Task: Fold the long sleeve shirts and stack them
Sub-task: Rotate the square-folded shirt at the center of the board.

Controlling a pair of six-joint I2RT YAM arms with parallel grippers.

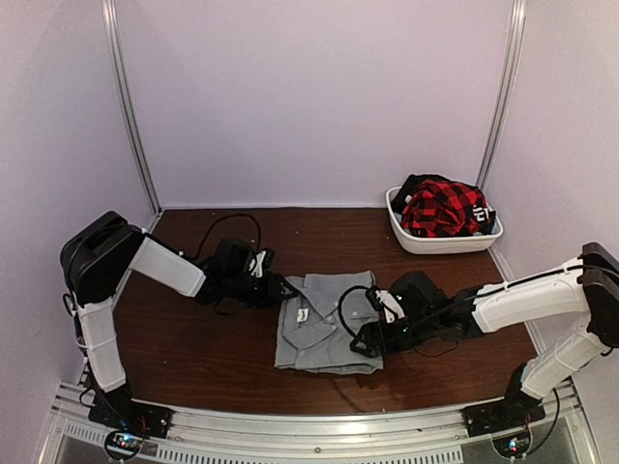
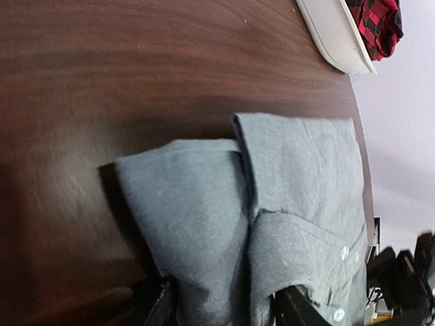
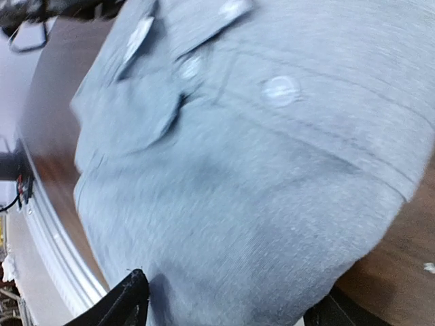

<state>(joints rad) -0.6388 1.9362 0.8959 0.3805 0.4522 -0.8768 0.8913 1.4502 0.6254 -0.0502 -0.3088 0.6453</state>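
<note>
A light-grey button-up long sleeve shirt [image 1: 317,333] lies folded in the middle of the table. At its left edge is my left gripper [image 1: 279,290]. In the left wrist view the shirt [image 2: 299,170] bunches up between the two fingers of that gripper [image 2: 224,309], which press it from both sides. My right gripper [image 1: 369,340] is at the shirt's right edge. The blurred right wrist view shows this gripper [image 3: 231,312] with its jaws wide apart, and the shirt's buttoned front [image 3: 258,156] fills the gap. A red plaid shirt [image 1: 443,208] lies crumpled in the basket.
A white basket [image 1: 426,242] stands at the back right, near the wall, and holds the plaid shirt and some dark cloth. Brown tabletop [image 1: 193,348] surrounds the folded shirt. A metal rail [image 1: 309,425] runs along the near edge.
</note>
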